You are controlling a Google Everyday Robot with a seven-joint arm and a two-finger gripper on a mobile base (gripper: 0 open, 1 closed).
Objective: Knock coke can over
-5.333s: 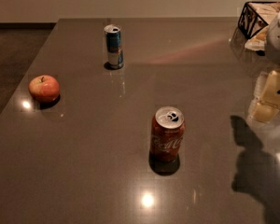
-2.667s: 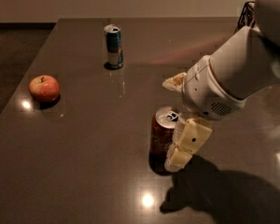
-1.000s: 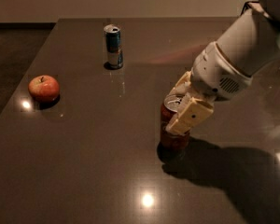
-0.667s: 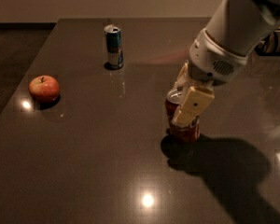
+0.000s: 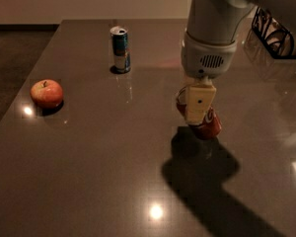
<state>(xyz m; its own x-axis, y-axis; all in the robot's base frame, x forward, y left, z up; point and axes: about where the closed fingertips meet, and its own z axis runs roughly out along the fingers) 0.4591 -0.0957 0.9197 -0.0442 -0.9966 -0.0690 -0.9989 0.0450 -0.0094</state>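
Note:
The red coke can [image 5: 210,124] is tilted, its base toward the lower right and its top toward the upper left. It sits right of the table's middle, partly hidden behind a cream finger [image 5: 198,102]. My gripper [image 5: 196,117] hangs from the grey arm coming in from the top right and is shut around the can. A dark shadow lies on the table just below them.
A taller blue-and-silver can [image 5: 120,49] stands upright at the back left of centre. A red apple [image 5: 47,93] lies near the left edge. A black wire basket [image 5: 276,36] sits at the back right. The dark glossy table [image 5: 113,157] ends at the left.
The gripper came in from the right and closed around the coke can. It has moved the can to the right, and the can now leans instead of standing upright.

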